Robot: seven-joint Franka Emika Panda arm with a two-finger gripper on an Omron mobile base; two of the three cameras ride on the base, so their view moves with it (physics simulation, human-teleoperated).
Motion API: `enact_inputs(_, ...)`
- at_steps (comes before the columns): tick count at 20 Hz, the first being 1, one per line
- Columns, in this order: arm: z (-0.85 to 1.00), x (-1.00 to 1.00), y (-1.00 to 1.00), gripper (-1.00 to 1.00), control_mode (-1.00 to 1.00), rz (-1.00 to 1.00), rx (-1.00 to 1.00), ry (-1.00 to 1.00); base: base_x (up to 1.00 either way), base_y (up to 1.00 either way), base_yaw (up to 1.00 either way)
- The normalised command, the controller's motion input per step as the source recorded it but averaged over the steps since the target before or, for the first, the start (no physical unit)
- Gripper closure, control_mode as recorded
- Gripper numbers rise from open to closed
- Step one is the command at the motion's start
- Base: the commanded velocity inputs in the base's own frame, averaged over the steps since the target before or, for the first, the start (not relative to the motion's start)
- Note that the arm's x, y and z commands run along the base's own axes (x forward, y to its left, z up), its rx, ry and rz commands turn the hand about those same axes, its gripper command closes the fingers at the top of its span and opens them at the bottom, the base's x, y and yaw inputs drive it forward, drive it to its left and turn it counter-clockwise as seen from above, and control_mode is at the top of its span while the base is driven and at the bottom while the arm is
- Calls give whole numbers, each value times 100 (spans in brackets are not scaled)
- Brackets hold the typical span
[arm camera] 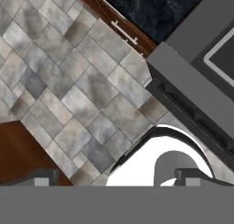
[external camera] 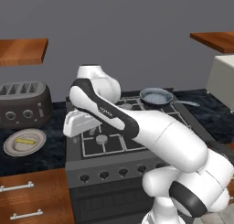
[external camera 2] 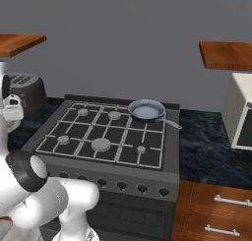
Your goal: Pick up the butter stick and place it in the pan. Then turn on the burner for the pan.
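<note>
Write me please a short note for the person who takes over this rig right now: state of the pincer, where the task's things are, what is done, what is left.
Pincer: the hand view shows its two tips wide apart, so open, holding nothing, over the tiled floor in front of the stove.
Butter stick: lies on the cream plate on the dark counter, left of the stove, in front of the toaster.
Pan: on the stove's back right burner, with nothing in it, handle to the right.
Done: nothing yet.
Left: pick up the butter, place it in the pan, then turn the knob for that burner.
</note>
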Motion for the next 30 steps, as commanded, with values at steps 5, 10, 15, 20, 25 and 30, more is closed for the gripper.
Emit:
enact_inputs(5,-11,3,56,-100,-100,8,0,6,0,0,0)
enact_inputs(10,-24,9,43,-100,-100,11,-2,-1,0,0,0)
enact_inputs(15,-15,14,37,-100,-100,13,-2,-7,0,0,0)
enact_inputs(20,-6,38,26,-100,-100,6,-1,-2,0,0,0)
enact_inputs(25,-6,54,3,-100,-100,4,0,-3,0,0,0)
enact_inputs(30,-8,37,19,-100,-100,2,-6,-9,0,0,0)
